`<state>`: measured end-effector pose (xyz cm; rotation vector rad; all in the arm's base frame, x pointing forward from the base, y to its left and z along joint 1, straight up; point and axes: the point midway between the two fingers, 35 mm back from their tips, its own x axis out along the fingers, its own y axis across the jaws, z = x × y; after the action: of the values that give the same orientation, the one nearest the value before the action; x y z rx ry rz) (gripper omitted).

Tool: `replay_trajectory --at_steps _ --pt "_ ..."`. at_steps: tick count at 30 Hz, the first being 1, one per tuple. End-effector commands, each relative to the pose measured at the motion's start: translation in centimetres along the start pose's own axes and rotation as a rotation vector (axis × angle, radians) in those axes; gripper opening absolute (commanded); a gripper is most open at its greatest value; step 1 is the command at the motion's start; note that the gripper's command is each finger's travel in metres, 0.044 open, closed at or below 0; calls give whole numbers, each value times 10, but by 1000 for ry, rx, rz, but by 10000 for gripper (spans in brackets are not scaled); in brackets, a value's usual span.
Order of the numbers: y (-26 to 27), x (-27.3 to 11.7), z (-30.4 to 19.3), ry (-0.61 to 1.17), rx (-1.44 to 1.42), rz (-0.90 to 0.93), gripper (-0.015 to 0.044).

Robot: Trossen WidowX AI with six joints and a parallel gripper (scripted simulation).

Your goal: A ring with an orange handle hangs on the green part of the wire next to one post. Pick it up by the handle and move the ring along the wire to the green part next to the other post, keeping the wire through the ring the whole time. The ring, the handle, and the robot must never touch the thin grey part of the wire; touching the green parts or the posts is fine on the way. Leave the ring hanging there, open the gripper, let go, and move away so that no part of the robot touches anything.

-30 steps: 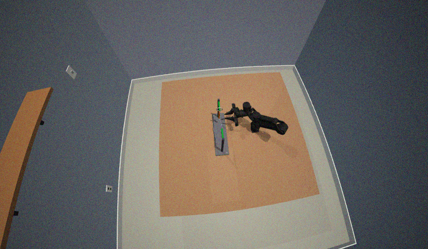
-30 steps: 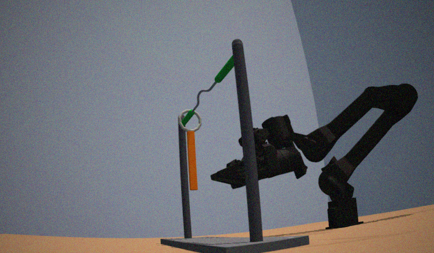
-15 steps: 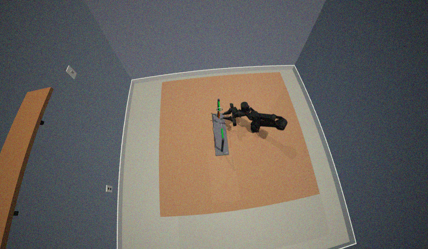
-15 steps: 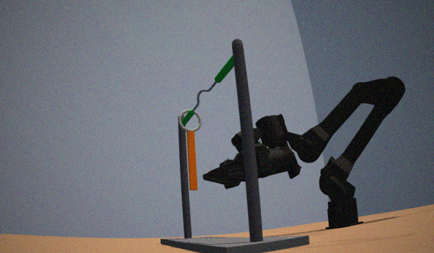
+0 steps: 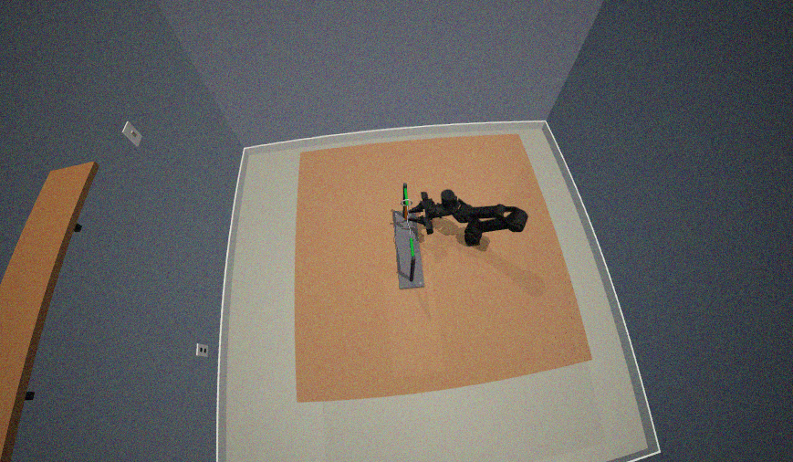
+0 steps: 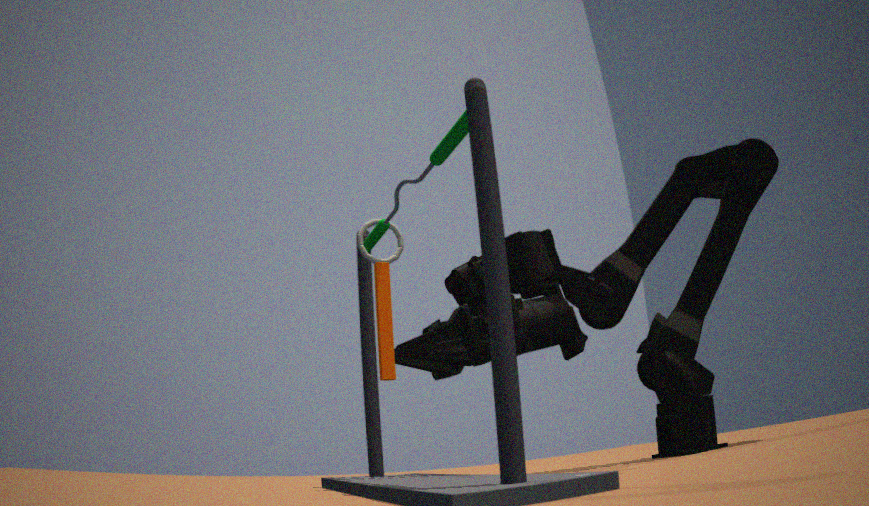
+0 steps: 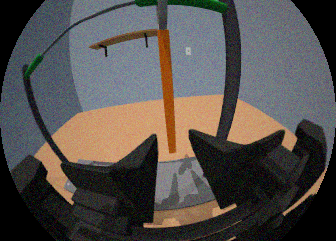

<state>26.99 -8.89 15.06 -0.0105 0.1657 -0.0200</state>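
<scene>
A pale ring (image 6: 400, 243) (image 7: 162, 14) hangs around the green wire part (image 6: 377, 235) (image 7: 197, 2) beside one post (image 6: 367, 377) (image 7: 232, 64). Its orange handle (image 6: 384, 320) (image 7: 166, 74) hangs straight down. My gripper (image 5: 409, 215) (image 6: 396, 353) (image 7: 173, 135) is open. Its fingertips are at the height of the handle's lower part, right at its near side. In the wrist view the handle's lower end shows between the two fingertips. Whether a finger touches it cannot be told. The other green part (image 5: 412, 246) (image 6: 450, 141) (image 7: 34, 65) is free of the ring.
The thin grey wire (image 6: 397, 199) (image 7: 90, 18) bends between the green parts, above the gripper's height. The other post (image 5: 412, 269) (image 6: 495, 282) (image 7: 40, 119) stands at the far end of the grey base (image 5: 402, 275) (image 6: 550, 487). A wooden shelf (image 5: 37, 257) is on the wall.
</scene>
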Motion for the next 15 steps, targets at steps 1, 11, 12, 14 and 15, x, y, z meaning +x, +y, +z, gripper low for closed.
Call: replay_trajectory --at_steps 1,11,12,14,15 --pt "-1 8 3 -5 1 -4 160" --pt "0 23 2 -7 2 -4 160" --pt "0 25 1 -7 2 -4 160" --pt "0 28 1 -8 2 -4 160" --pt "1 30 1 -8 2 -4 160"
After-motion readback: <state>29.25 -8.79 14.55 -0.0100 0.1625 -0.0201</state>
